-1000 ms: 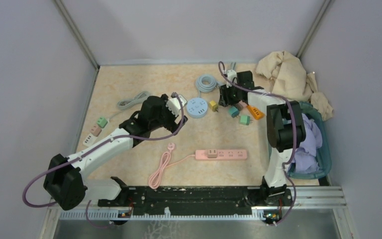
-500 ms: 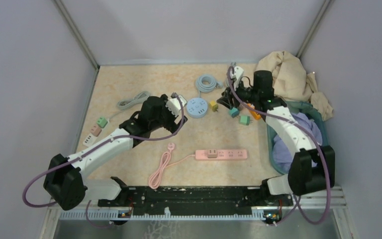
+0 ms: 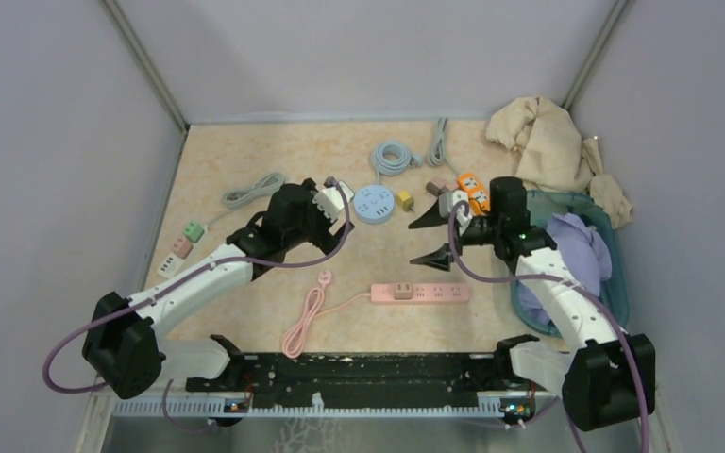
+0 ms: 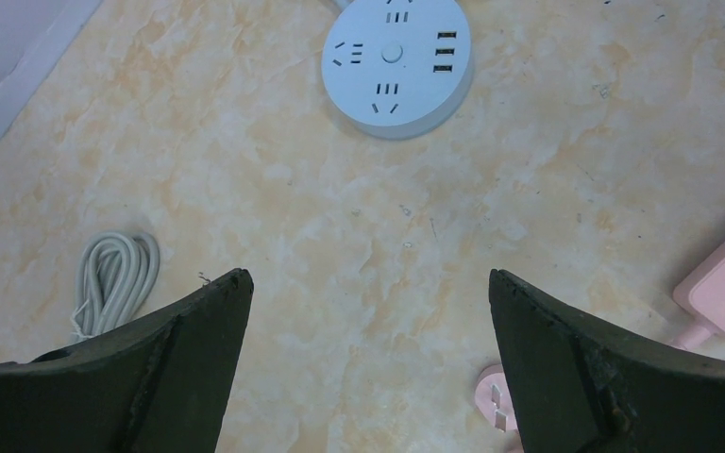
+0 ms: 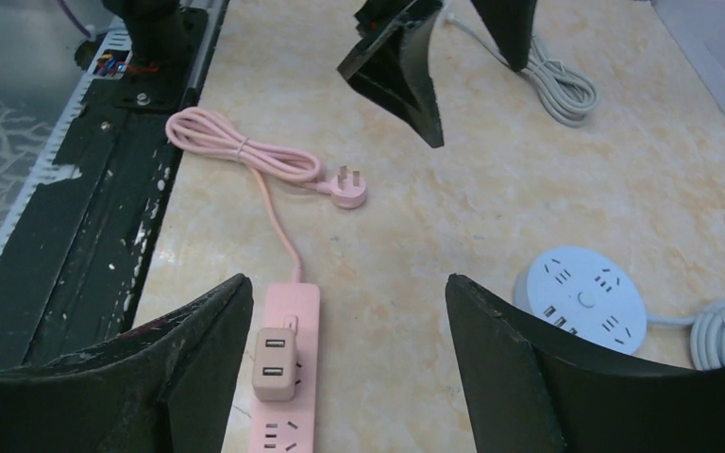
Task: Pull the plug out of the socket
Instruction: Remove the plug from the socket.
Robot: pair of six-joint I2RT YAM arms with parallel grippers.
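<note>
as the right claw [image 3: 411,246] hangs wide, the tan plug [image 3: 402,292] sits at its 6 o'clock on the pink strip [image 3: 439,293] running 9-to-3; left claw [image 4: 366,278], also wide, lies farther

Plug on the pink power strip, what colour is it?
The plug is tan-brown; clearest in the right wrist view.

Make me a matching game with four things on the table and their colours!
Things:
1. strip
2. round socket
3. plug on the strip
4. basket

Colours:
A. teal
B. tan
C. pink
D. light blue

Pairs: 1-C, 2-D, 3-B, 4-A
</note>
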